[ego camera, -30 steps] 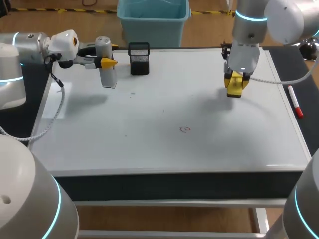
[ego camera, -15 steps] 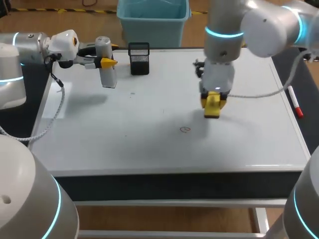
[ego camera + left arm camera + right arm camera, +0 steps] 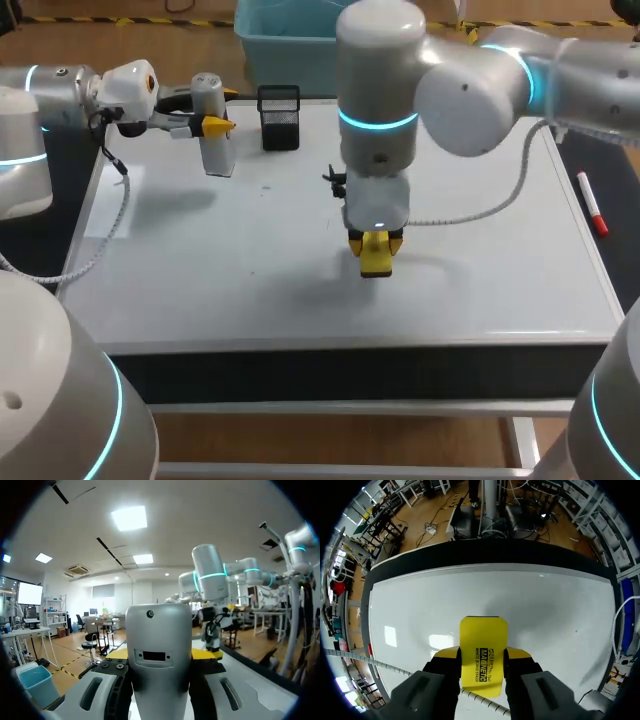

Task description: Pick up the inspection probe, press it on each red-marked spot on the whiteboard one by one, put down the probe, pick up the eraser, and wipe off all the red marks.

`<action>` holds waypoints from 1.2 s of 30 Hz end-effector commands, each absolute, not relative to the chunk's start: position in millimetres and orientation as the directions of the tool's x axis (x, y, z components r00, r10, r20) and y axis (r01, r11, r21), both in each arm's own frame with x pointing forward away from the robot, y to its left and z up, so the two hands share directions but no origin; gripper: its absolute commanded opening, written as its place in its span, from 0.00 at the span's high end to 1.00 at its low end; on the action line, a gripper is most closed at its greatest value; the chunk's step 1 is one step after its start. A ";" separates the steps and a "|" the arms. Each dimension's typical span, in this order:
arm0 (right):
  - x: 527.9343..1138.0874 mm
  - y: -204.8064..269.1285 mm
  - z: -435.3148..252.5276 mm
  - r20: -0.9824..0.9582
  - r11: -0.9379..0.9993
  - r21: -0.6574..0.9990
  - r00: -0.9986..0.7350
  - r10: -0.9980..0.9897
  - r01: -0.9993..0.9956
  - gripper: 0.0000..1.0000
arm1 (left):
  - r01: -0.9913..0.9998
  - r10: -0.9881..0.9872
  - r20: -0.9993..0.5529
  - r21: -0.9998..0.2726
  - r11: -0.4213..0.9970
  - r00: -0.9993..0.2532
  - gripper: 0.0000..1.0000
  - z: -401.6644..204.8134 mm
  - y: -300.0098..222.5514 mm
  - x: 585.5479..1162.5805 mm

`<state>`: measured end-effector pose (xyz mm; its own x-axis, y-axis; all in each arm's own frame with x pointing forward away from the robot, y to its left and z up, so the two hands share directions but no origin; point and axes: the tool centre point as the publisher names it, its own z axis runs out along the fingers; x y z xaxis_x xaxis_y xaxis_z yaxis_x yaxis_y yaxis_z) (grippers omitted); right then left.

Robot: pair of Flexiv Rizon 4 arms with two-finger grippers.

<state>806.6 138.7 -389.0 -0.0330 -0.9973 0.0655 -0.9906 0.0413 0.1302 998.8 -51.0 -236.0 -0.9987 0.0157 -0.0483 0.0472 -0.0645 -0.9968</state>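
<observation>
The whiteboard point(image 3: 200, 280) filled the table. The right arm point(image 3: 470, 85) reached in past centre, and its gripper point(image 3: 375, 245) was clamped on the yellow eraser point(image 3: 375, 262), just six o'clock of the board's middle. At ten o'clock, the left gripper point(image 3: 205, 112) gripped the grey inspection probe point(image 3: 212, 135) upright. The black mesh holder point(image 3: 279, 118) stood near twelve o'clock, and the red marker point(image 3: 592, 203) lay at three.

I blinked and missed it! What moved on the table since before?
The right pincer, shut on the yellow eraser, swept across the whiteboard from its right side to the middle, hiding the red mark. The left pincer kept holding the grey probe beside the black mesh holder; the red marker stayed put.
</observation>
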 end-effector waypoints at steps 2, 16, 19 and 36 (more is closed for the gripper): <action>810.1 142.4 -394.3 0.062 0.034 0.124 -0.027 -0.998 -0.992 1.00 | 0.048 0.014 -0.049 -0.997 -0.063 -0.999 1.00 -234.4 -51.2 998.3; 810.6 143.1 -404.3 -0.022 -0.036 0.101 0.034 -0.999 -0.994 1.00 | 0.048 0.014 -0.049 -0.997 -0.063 -0.999 1.00 -234.4 -51.2 998.3; 809.7 143.0 -408.7 -0.029 -0.053 0.091 0.050 -0.998 -0.994 1.00 | 0.048 0.014 -0.049 -0.997 -0.063 -0.999 1.00 -234.4 -51.2 998.3; 812.4 141.8 -414.8 -0.049 -0.089 0.078 0.085 -0.995 -0.993 1.00 | 0.048 0.014 -0.049 -0.997 -0.063 -0.999 1.00 -234.4 -51.2 998.3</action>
<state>812.0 143.4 -414.9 0.0831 -0.9954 -0.0487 -0.9929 -0.0868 0.0812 998.7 -51.1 -235.9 -0.9987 0.0158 -0.0483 0.0472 -0.0645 -0.9968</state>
